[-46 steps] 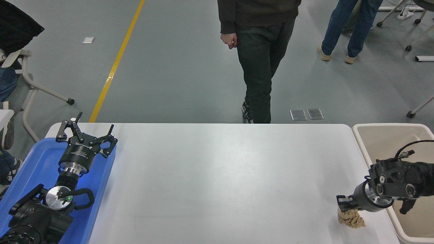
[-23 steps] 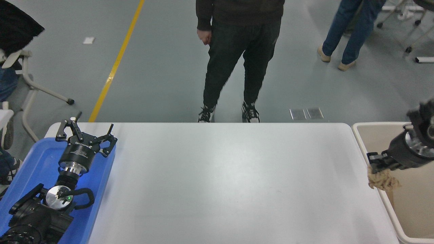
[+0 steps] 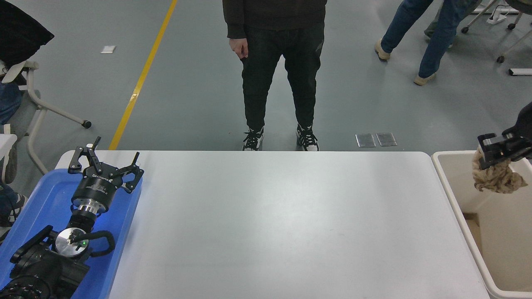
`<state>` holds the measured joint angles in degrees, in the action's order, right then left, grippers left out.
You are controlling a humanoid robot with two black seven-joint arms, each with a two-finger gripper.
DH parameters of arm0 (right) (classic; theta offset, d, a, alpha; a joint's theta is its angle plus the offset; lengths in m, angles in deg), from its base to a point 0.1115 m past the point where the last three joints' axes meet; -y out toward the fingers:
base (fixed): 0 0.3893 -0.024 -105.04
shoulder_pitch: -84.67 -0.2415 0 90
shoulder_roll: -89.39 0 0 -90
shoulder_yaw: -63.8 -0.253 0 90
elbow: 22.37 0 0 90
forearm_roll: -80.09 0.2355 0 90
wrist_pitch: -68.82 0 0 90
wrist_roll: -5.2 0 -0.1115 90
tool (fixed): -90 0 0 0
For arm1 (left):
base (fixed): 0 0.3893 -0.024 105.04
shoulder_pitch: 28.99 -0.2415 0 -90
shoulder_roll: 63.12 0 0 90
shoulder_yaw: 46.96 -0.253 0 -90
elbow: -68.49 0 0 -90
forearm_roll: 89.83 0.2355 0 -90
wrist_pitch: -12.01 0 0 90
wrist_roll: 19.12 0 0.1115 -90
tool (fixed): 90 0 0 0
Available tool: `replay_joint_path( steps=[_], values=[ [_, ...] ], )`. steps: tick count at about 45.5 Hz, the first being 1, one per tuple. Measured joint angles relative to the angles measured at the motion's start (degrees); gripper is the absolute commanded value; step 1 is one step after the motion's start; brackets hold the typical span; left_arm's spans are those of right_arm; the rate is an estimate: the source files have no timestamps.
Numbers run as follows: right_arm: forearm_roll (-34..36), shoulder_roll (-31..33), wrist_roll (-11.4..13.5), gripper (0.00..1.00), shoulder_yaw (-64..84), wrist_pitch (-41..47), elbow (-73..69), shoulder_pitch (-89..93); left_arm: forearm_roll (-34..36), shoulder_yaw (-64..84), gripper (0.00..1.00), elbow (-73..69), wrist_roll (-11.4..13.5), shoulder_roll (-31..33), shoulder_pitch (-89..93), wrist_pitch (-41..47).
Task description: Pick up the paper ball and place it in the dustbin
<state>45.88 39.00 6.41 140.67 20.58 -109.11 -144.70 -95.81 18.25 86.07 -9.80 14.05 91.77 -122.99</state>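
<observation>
Paper ball [image 3: 495, 179] aside, the biggest thing is the white table [image 3: 270, 224], bare across its middle, which fits a ball already lifted off it. At the table's right end stands the dustbin [image 3: 447, 182], its thick cream rim hard against the table edge, placed, I judge, so that a short sideways carry ends over its mouth. At the left end lies a blue tray [image 3: 37, 207], above which the left gripper [image 3: 106, 164] is parked with fingers spread, out of the way. A person [image 3: 274, 62] stands at the far side, hands clear of the table. The right gripper [image 3: 498, 149] comes in from the right edge, pinching the ball by its top, so the wad hangs free under the fingers and can drop with nothing in its path. The ball is in the air over the bin's far part, inside the rim's outline, touching neither wall nor floor as far as can be seen. Its long axis runs roughly side to side, with the twisted neck pointing up into the grip and the crumpled bulk sagging down toward the bin. Release looks like the only step left.
</observation>
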Motion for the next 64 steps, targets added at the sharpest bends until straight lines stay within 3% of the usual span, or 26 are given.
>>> replay_joint_path(
  steps=[10,21,29,46,62,63,64],
  values=[
    [-3.72,3.36,0.03,0.0,1.63,-4.0,6.8,4.6,0.0,0.0,0.99,-0.01,0.0,-0.01,0.0,0.0],
    [-5.69,6.45,0.03,0.0,-0.19,-20.29,20.95,24.28,0.0,0.0,0.99,-0.01,0.07,0.0,0.01,0.0],
    [-2.34,6.41,0.04,0.0,-8.28,-30.96,32.85,44.4,-0.01,0.0,0.99,-0.01,0.08,0.0,0.0,0.0],
    [9.12,-4.95,0.14,0.0,-29.47,-44.02,58.44,82.82,0.0,0.0,0.99,0.0,0.04,0.0,0.0,0.0],
    [15.92,-11.36,0.13,0.0,-34.54,-47.34,66.26,93.48,0.0,0.06,0.99,-0.01,0.06,0.0,0.0,0.0],
    [16.06,-11.52,0.12,0.11,-34.66,-47.41,66.39,93.71,0.0,0.06,0.99,-0.01,0.07,0.0,0.0,0.0],
    [16.19,-11.68,0.09,0.34,-34.8,-47.52,66.54,93.96,0.0,0.06,0.99,-0.01,0.07,0.0,0.0,0.0]
  ],
)
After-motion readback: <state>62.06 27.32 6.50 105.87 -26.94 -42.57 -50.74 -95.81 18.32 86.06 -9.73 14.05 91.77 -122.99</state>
